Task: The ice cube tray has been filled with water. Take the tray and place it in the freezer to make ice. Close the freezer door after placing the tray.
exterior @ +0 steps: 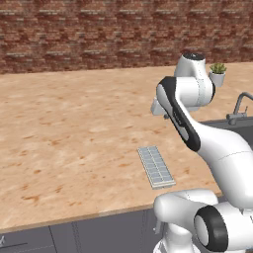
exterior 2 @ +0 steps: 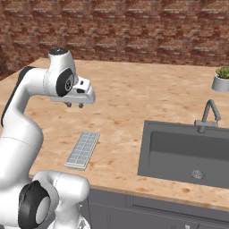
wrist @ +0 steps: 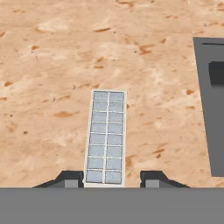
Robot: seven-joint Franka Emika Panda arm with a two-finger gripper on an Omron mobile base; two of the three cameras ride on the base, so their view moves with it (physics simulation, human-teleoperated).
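Lying flat on the speckled wood-grain worktop [exterior: 74, 128], the pale rectangular ice cube tray [exterior: 156, 167], a two-column grid of square cells, sits directly below the open, empty end effector [exterior 2: 74, 105]; a matte grey sink [exterior 2: 188, 152] lies beside.

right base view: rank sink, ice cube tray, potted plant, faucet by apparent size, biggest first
1. sink, by far the largest.
2. ice cube tray.
3. faucet and potted plant: they look about alike, and the plant sits farther from the camera, so I would not rank them.
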